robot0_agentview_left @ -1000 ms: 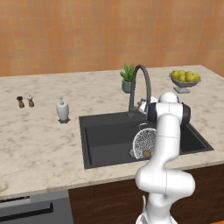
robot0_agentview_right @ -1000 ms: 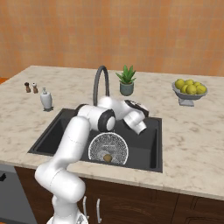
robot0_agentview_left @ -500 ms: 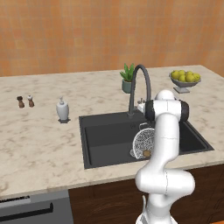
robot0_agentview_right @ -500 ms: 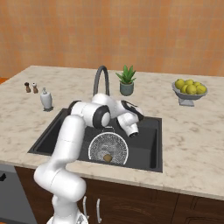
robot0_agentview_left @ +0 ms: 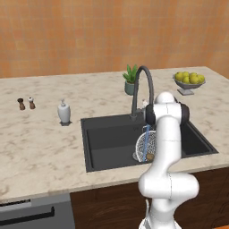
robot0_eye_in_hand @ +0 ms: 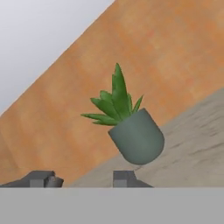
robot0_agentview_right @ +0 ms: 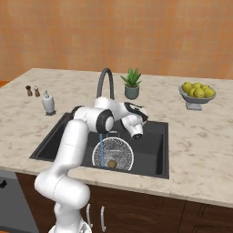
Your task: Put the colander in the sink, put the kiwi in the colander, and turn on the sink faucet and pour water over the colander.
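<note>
The colander point(robot0_agentview_right: 119, 154) lies in the dark sink point(robot0_agentview_right: 150, 136), with the brown kiwi point(robot0_agentview_right: 111, 163) inside it near its front. From the arched sink faucet point(robot0_agentview_right: 105, 78) a thin blue stream of water point(robot0_agentview_right: 102, 152) falls into the colander. The left base view shows the colander point(robot0_agentview_left: 144, 145), kiwi point(robot0_agentview_left: 150, 157) and water point(robot0_agentview_left: 146, 136) partly behind my arm, under the faucet point(robot0_agentview_left: 144, 85) in the sink point(robot0_agentview_left: 107, 138). My gripper point(robot0_agentview_right: 140, 113) hovers over the sink's back, right of the faucet's base. In the hand view the gripper point(robot0_eye_in_hand: 83, 179) is open and holds nothing.
A potted plant point(robot0_agentview_right: 132, 84) point(robot0_eye_in_hand: 135, 135) stands on the counter behind the sink, straight ahead of the hand. A grey bowl of yellow-green fruit point(robot0_agentview_right: 197, 93) sits at the right. A soap dispenser point(robot0_agentview_right: 48, 102) and two small shakers point(robot0_agentview_right: 32, 91) stand left of the sink.
A blue stream of water now falls from the faucet into the colander. My wrist has shifted slightly left toward the faucet, and the jaws have narrowed a little.
</note>
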